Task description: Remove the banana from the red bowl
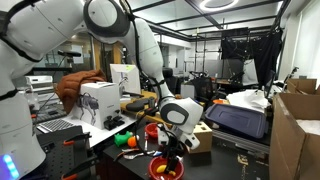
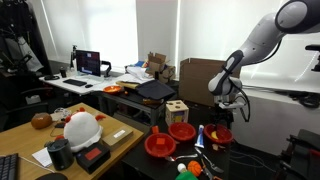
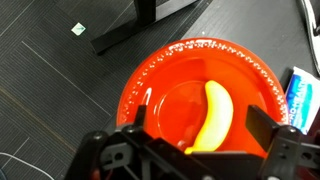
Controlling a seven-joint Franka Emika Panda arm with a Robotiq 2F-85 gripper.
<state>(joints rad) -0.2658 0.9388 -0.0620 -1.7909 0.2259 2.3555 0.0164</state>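
In the wrist view the yellow banana (image 3: 212,118) lies curved inside the wide red bowl (image 3: 160,70), right of its centre. My gripper (image 3: 200,128) hangs straight above the bowl, open, with one finger on each side of the banana and nothing held. In both exterior views the gripper (image 1: 171,140) (image 2: 222,112) points down a little above the red bowl (image 1: 165,168) (image 2: 218,137). I can make out the banana in both exterior views.
Two other red bowls (image 2: 160,146) (image 2: 182,130) stand on the table edge beside a wooden cube (image 2: 176,109). A green item (image 1: 120,140) and an orange ball (image 1: 133,141) lie nearby. A blue-and-white packet (image 3: 300,92) lies right of the bowl. Cardboard boxes (image 1: 297,130) stand to one side.
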